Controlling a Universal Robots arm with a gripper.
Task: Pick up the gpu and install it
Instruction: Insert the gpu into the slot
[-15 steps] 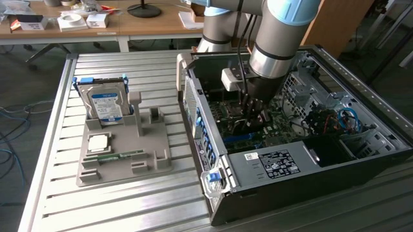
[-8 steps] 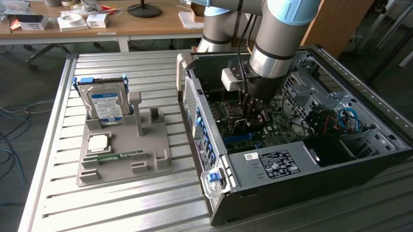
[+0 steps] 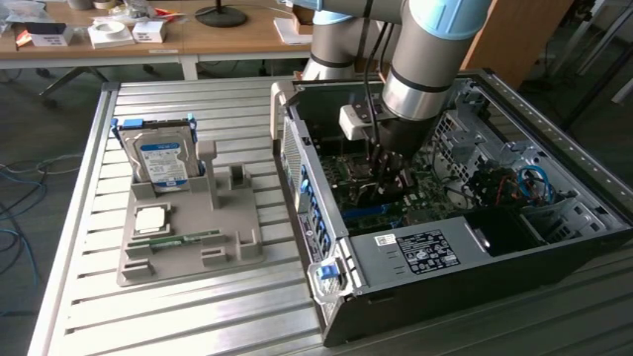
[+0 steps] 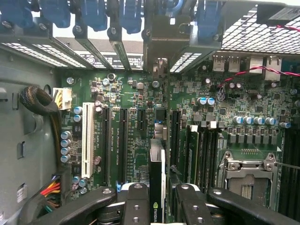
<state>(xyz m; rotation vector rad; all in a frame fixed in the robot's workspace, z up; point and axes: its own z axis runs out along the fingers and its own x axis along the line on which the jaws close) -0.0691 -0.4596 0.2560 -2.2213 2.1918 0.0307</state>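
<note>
A wooden desk [image 3: 227, 37] with boxes stands behind a slatted aluminium table [image 3: 198, 311]. On the table, towards the exterior view's left, a grey fixture tray [image 3: 188, 252] carries an upright hard drive [image 3: 163, 159] and a flat memory stick [image 3: 178, 240]. Towards the exterior view's right sits an open computer case [image 3: 445, 252], and the arm [image 3: 425, 67] reaches down into it with its gripper [image 3: 390, 174] low over the board. In the wrist view, the green motherboard [image 4: 140, 117] lies below, with a white slot [image 4: 87, 140] and a processor socket [image 4: 248, 178]. The gripper [image 4: 161, 190] is clamped on the gpu [image 4: 157, 164], which is held edge-on between the long black slots. Whether the gpu is seated cannot be told.
</note>
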